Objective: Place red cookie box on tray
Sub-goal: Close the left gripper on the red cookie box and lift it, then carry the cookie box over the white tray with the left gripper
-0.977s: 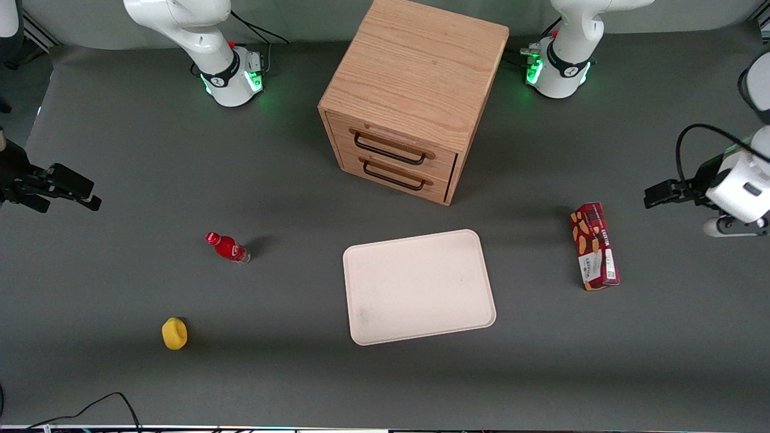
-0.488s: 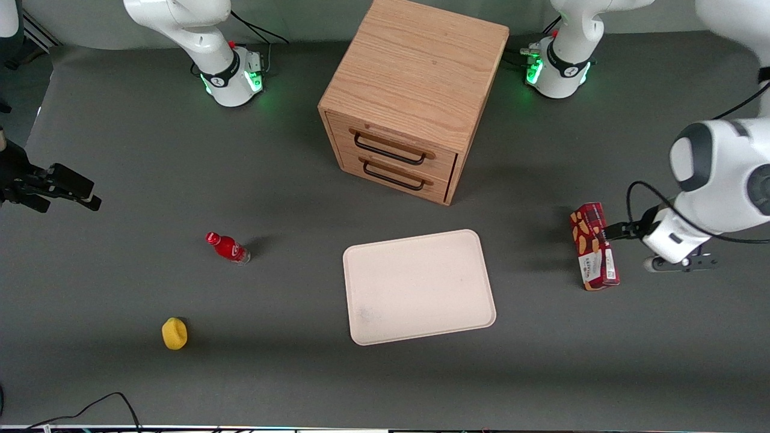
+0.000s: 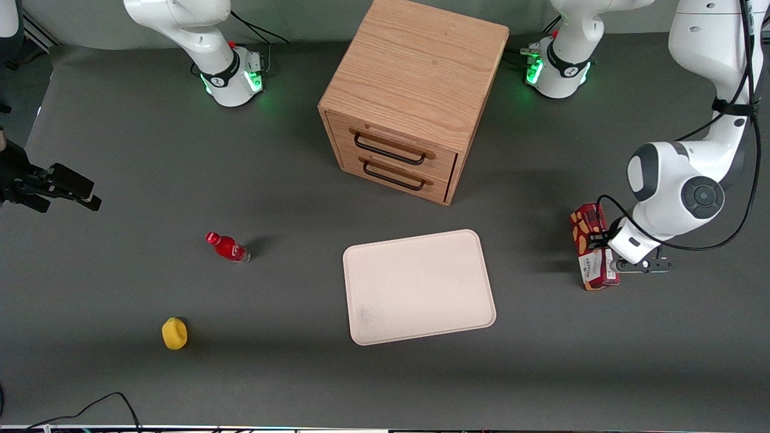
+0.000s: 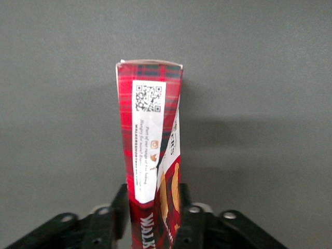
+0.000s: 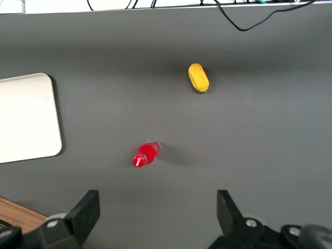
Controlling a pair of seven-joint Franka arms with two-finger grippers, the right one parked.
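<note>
The red cookie box [image 3: 585,230] lies flat on the grey table toward the working arm's end, apart from the tray. The tray [image 3: 419,287] is pale cream-pink and has nothing on it; its corner also shows in the right wrist view [image 5: 26,116]. My left gripper [image 3: 603,251] is down over the middle of the box. In the left wrist view the box [image 4: 150,124] runs lengthwise between my gripper's [image 4: 153,194] fingers [image 4: 122,203]. They are closing, one close on each long side. The box's nearer half is partly hidden by the wrist in the front view.
A wooden cabinet [image 3: 415,90] with two shut drawers stands farther from the front camera than the tray. A small red bottle [image 3: 227,247] and a yellow object [image 3: 174,333] lie toward the parked arm's end. A black cable [image 3: 90,406] lies at the table's near edge.
My left arm has swung in from the table's end and come down over the cookie box, so the fingers now straddle it. The box and tray have not moved.
</note>
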